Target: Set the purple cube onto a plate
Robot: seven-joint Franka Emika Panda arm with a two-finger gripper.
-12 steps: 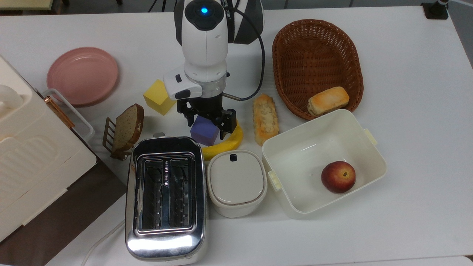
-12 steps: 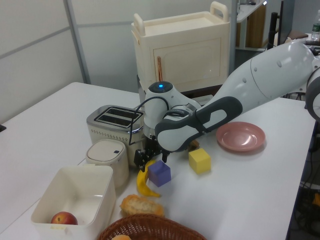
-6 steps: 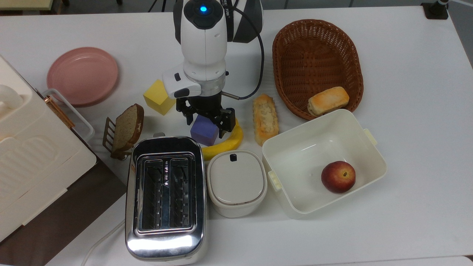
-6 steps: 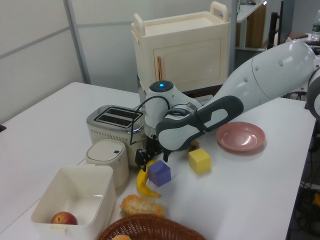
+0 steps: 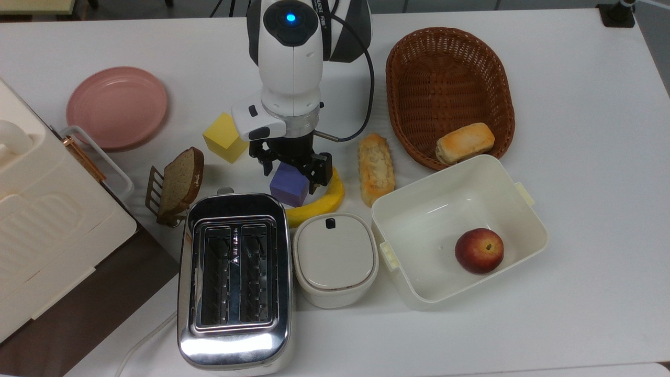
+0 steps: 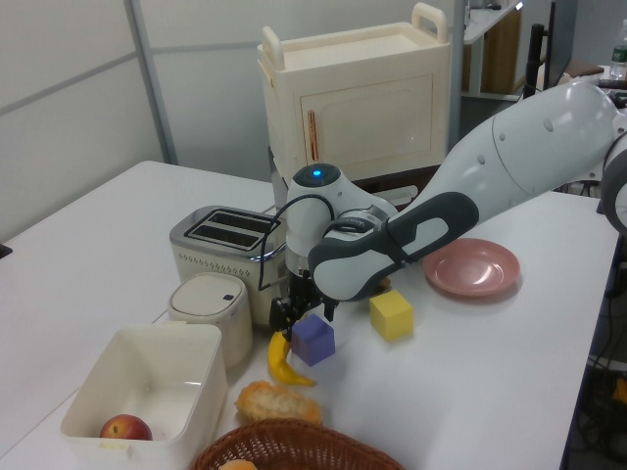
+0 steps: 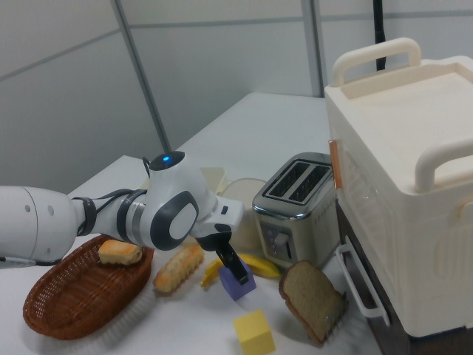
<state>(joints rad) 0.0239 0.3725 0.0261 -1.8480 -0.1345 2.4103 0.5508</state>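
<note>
Straddling the small matte blue-violet cube (image 5: 289,184), the black two-finger pincer (image 5: 291,168) has its fingers spread to either side of the cube's upper part; whether the pads actually press on the cube I cannot tell. In the left view the pincer (image 6: 303,311) sits low over the cube (image 6: 313,340), which rests on the white worktop (image 5: 576,131). In the right view a dark finger (image 7: 230,261) reaches down onto the cube (image 7: 238,282).

Just beside the cube, on the top view's right, lies a curved yellow banana (image 5: 322,201), touching or nearly touching it. A chrome two-slot toaster (image 5: 234,277) stands just below the cube in the top view. A plain yellow cube (image 5: 224,138) sits near, up and to the top view's left. A slice of brown bread (image 5: 180,180) leans in a small rack further left.

The round dusty-pink plate (image 5: 116,107) with a raised rim lies well apart from the blue-violet cube, toward the top view's upper left, with nothing on it. In the left view the plate (image 6: 471,267) lies beyond the yellow cube (image 6: 391,314).
</note>
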